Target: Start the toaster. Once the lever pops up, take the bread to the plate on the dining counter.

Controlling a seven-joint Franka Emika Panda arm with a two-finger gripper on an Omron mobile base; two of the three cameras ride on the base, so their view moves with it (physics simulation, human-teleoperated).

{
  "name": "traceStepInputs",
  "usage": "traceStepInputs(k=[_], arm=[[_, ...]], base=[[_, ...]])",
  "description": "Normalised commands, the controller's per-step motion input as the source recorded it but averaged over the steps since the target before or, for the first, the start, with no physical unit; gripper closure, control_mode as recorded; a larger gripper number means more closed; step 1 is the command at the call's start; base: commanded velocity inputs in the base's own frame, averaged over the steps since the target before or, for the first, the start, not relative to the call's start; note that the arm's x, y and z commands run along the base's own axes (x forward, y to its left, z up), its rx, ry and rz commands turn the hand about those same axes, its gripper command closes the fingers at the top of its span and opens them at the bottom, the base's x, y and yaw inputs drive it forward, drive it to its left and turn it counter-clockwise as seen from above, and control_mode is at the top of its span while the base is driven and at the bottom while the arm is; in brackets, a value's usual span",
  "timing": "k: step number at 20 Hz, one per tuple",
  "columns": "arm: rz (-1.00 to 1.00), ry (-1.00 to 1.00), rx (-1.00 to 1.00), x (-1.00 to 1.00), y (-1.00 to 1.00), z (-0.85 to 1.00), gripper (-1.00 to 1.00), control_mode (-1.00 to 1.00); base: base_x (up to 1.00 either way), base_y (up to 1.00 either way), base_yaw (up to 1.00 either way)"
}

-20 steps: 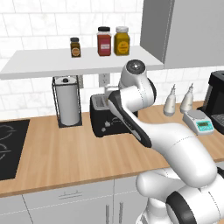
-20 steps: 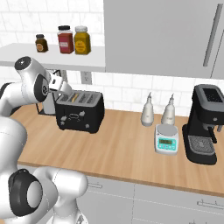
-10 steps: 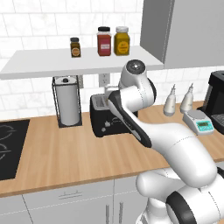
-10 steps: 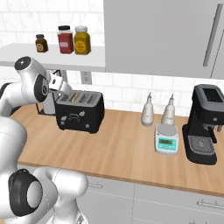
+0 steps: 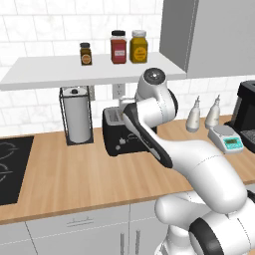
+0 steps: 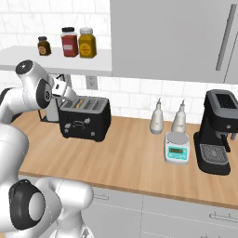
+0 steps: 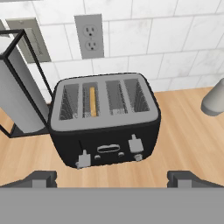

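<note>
The black toaster (image 7: 105, 120) stands on the wood worktop against the tiled wall, also seen in the base views (image 5: 118, 132) (image 6: 84, 118). A thin tan slice of bread (image 7: 92, 101) sits upright in its second slot from the left. On the front, the left lever (image 7: 83, 159) sits lower than the right lever (image 7: 134, 144). My gripper (image 7: 113, 178) hovers above and in front of the toaster, open, its fingertips (image 7: 41, 178) wide apart with nothing between them. In the right base view the hand (image 6: 62, 89) is over the toaster's left end. The plate and the dining counter are out of view.
A paper towel holder (image 5: 78, 119) stands just left of the toaster. To its right are two bottles (image 6: 157, 118), a small scale (image 6: 177, 148) and a black coffee machine (image 6: 219, 132). Spice jars (image 5: 118, 47) sit on the shelf above. A cooktop (image 5: 10, 169) lies far left.
</note>
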Motion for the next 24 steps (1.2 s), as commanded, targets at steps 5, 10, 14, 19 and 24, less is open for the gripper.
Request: traceStepInputs(k=[5, 10, 14, 19, 24], arm=[[0.00, 0.00, 0.00, 0.00, 0.00, 0.00, -1.00, -1.00], [0.00, 0.00, 0.00, 0.00, 0.00, 0.00, -1.00, -1.00], [0.00, 0.00, 0.00, 0.00, 0.00, 0.00, -1.00, -1.00], [0.00, 0.00, 0.00, 0.00, 0.00, 0.00, -1.00, -1.00], [0.00, 0.00, 0.00, 0.00, 0.00, 0.00, -1.00, -1.00]], base=[[0.00, 0.00, 0.00], [0.00, 0.00, 0.00], [0.00, 0.00, 0.00], [0.00, 0.00, 0.00], [0.00, 0.00, 0.00]])
